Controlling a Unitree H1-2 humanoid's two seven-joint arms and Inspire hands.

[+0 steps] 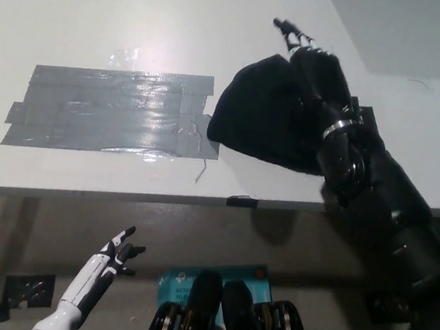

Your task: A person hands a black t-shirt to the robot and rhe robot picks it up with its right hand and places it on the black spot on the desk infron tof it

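The left hand hangs low at the lower left, below the tabletop's near edge and over the floor, fingers spread apart and empty. On the white tabletop above it lies a wide patch of grey tape, laid in overlapping strips and glossy under the light, its right end just beside the dark bundle. A short black tape mark sits on the tabletop's near edge, below that bundle. The black t-shirt lies in a rounded heap on the tabletop, right of the grey tape and towards the right half of the surface. The right hand rests against the heap's upper right side, the black arm running in from the lower right; the fingers point away towards the far edge, some extended above the cloth, and they are open and do not grip the fabric. A corner of the black spot shows just right of the wrist, the remainder covered by the arm and the shirt.
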